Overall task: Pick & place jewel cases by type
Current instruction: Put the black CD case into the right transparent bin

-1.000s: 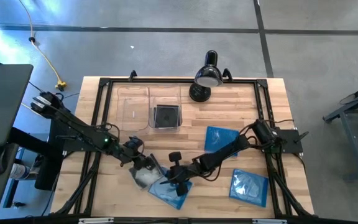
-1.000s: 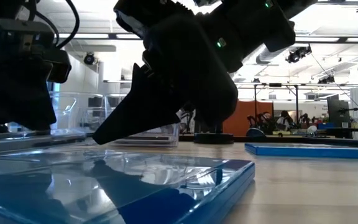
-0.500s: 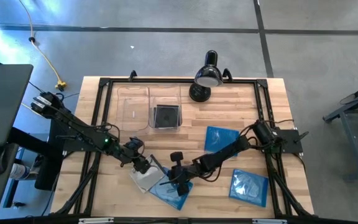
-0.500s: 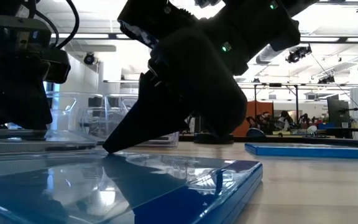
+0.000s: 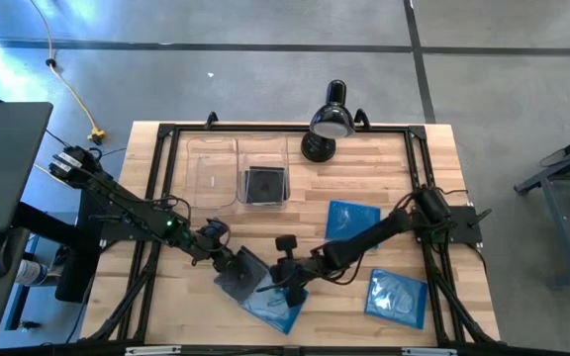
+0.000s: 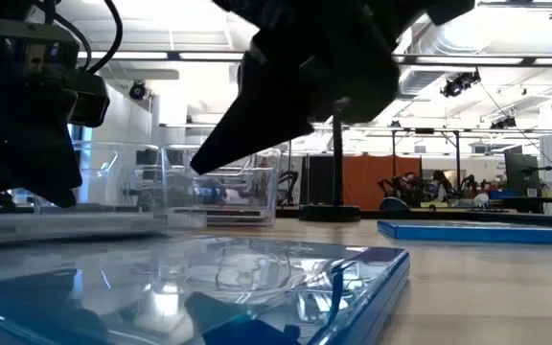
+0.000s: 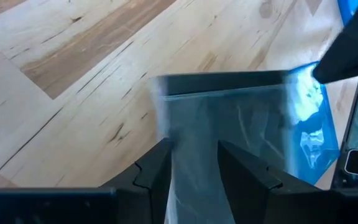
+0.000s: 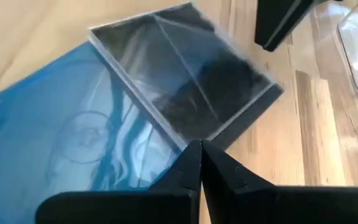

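Left gripper (image 5: 228, 263) was part open over the dark jewel case; right gripper (image 5: 287, 279), pinched together, hovered just beyond. Thin, stiff, slick, probably brittle plastic: edge grips looked safest.

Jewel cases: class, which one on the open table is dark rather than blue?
The dark jewel case under the left end effector, overlapping a blue case; the others loose on the table are blue.

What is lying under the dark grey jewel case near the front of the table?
One edge of the dark grey jewel case overlaps a blue jewel case; the rest appears to lie over bare wooden table. What lies beneath the case itself is hidden.
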